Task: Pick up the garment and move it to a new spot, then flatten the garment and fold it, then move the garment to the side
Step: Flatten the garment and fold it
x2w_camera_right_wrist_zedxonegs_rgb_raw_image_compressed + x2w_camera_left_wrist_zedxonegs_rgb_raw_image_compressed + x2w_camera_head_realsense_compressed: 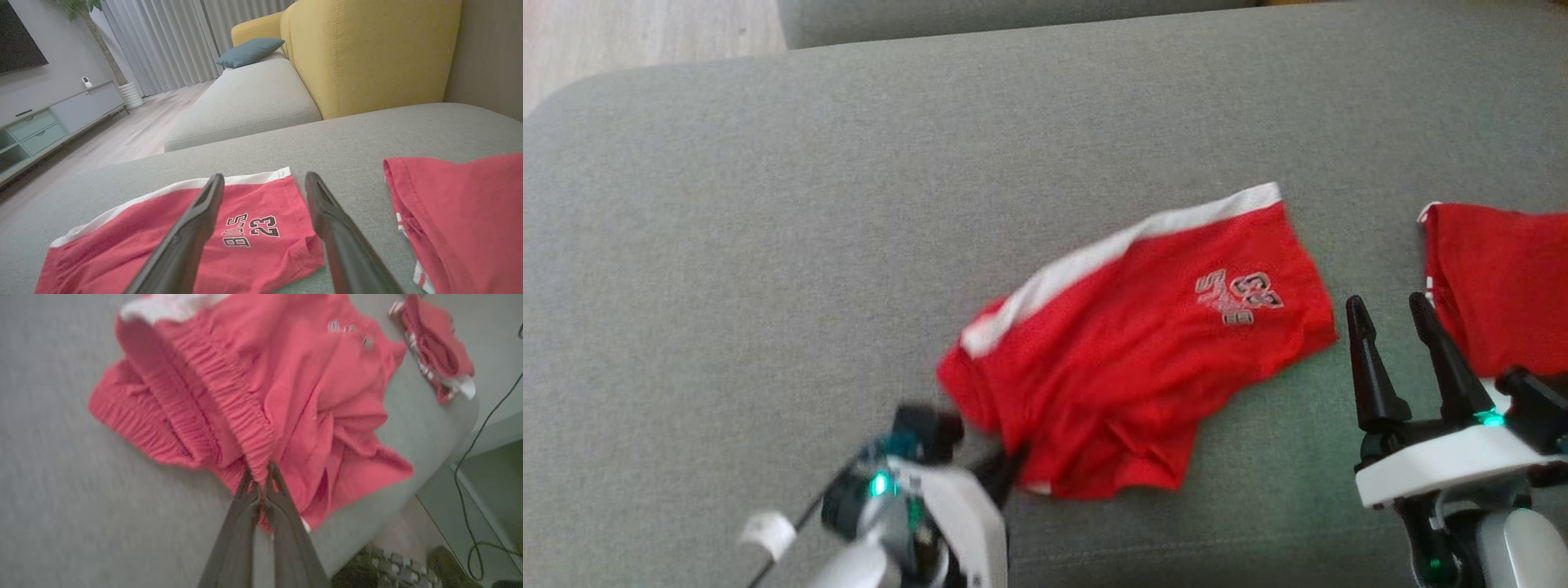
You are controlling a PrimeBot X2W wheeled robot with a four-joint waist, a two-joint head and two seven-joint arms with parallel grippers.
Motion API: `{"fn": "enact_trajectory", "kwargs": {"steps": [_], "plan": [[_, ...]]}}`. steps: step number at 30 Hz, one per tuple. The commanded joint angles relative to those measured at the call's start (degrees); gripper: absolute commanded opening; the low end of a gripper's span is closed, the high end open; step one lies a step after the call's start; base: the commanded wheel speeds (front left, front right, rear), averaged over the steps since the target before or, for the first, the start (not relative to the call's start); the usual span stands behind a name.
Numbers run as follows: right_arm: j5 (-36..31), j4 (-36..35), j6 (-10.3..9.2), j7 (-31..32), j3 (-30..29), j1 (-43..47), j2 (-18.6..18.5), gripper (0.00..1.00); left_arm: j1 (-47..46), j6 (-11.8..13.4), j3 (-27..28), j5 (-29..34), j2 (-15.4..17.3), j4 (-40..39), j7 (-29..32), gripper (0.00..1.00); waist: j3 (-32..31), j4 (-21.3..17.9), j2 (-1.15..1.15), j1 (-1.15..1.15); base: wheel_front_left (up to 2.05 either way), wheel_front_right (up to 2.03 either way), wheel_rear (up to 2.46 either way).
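Observation:
The garment (1143,343) is a pair of red shorts with a white side stripe and a "23" print, lying crumpled on the grey cushion (768,245). My left gripper (1009,472) is at its near left corner, shut on the elastic waistband; the left wrist view shows the dark fingers (261,486) pinching the gathered waistband of the garment (286,396). My right gripper (1388,314) stands open just right of the shorts, holding nothing. In the right wrist view its two fingers (196,228) spread wide above the garment's (261,228) printed leg.
A second red cloth (1503,286) lies at the cushion's right edge, beside my right gripper. The cushion's near edge drops to the floor with a cable (470,490). A yellow sofa back (367,53) and another grey seat (245,102) stand beyond.

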Motion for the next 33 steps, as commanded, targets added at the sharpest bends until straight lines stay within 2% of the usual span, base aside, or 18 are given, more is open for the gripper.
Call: {"fn": "enact_trajectory", "kwargs": {"steps": [1,8,9,10,18,22,27,33], "plan": [[0.34,-1.68,-0.04,0.16,0.79,-1.21,-0.28,1.0,0.12,0.6,0.99,-0.37,1.68,-3.23,1.55,0.0,-0.1,0.27,0.0,0.0,0.0,0.0,0.0],[-0.24,-1.71,-0.04,0.8,1.01,-1.24,-0.57,1.0,3.65,1.96,1.01,-1.57,2.3,-4.03,2.28,0.0,-0.15,0.53,0.0,0.0,0.0,0.0,0.0],[-0.58,-1.76,-0.04,0.95,1.03,-1.26,-0.75,1.0,3.83,2.28,1.07,-1.5,2.09,-4.02,1.82,0.33,-0.2,0.49,0.0,0.0,0.0,0.0,0.0],[-0.57,-1.86,-0.04,1.1,1.05,-1.27,-0.78,1.0,4.0,2.59,1.11,-1.36,1.8,-4.08,1.16,1.0,-0.24,0.45,0.0,0.0,0.0,0.0,0.0],[-1.52,-3.45,-0.04,2.93,0.63,-0.9,-1.99,1.0,5.3,7.3,4.12,0.53,0.24,-6.25,-7.17,1.0,-0.84,0.67,0.0,0.0,0.0,0.0,0.0],[-2.29,-4.69,-0.04,4.14,0.34,-0.64,-2.47,1.0,5.57,9.86,5.82,2.51,1.7,-8.49,-9.67,1.0,-1.36,1.21,0.0,0.0,0.0,0.0,0.0],[-3.93,-6.22,-0.04,5.24,-0.2,-0.52,-2.91,1.0,4.55,14.45,9.05,7.83,4.11,-12.57,-16.75,1.0,-2.2,1.81,0.0,0.0,0.0,0.0,0.0],[-4.64,-7.99,-0.04,6.39,-0.19,0.06,-2.66,1.0,3.37,18.11,13.24,11.67,6.43,-16.06,-22.93,1.0,-3.26,2.22,0.0,0.0,0.0,0.0,0.0]]}}
